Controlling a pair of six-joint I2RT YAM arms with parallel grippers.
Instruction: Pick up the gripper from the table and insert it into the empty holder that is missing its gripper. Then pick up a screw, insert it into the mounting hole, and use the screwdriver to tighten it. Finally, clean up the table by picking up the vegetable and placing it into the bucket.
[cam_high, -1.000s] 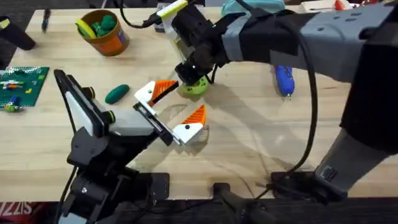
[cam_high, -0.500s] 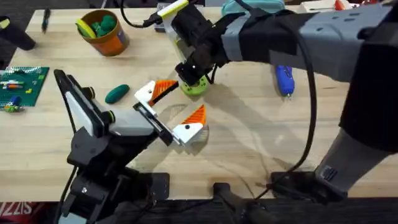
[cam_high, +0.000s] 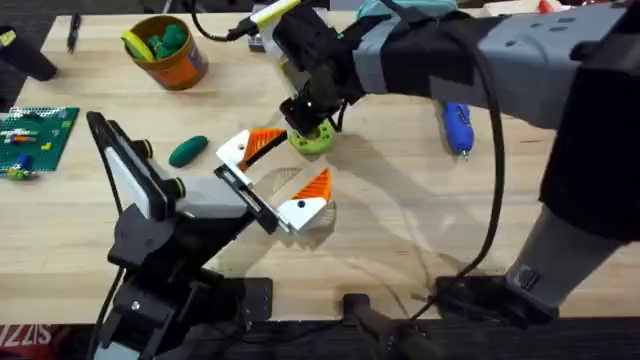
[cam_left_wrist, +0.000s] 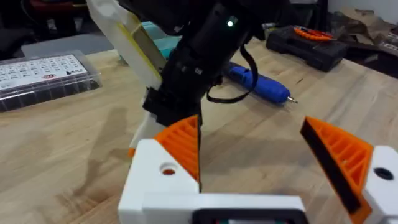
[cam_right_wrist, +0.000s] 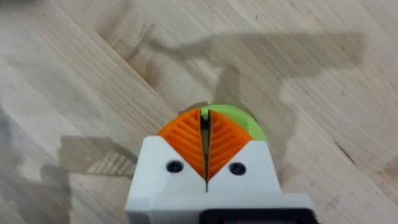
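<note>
**My right fingers closed over the lime-green piece, my left spread wide**

My right gripper (cam_right_wrist: 206, 149) has its two orange ribbed pads pressed together, only a thin dark seam between them, right over a round lime-green piece (cam_high: 312, 139) on the large light wooden table (cam_high: 400, 230). Whether anything is pinched in that seam I cannot tell. My left gripper (cam_high: 282, 174) hovers just beside it with its white fingers and orange pads spread well apart, nothing between them.

The blue, chunky pen-shaped screwdriver (cam_high: 456, 128) lies flat on the table, on the far side of my right arm, untouched; from my left wrist I see its thin tip (cam_left_wrist: 290, 99) pointing away from the arm. The smooth dark green oval toy vegetable (cam_high: 188, 150) lies on the wood near my left arm. The small round orange bucket (cam_high: 166, 50) stands at the far left, holding a yellow piece and a bumpy green toy.
</note>
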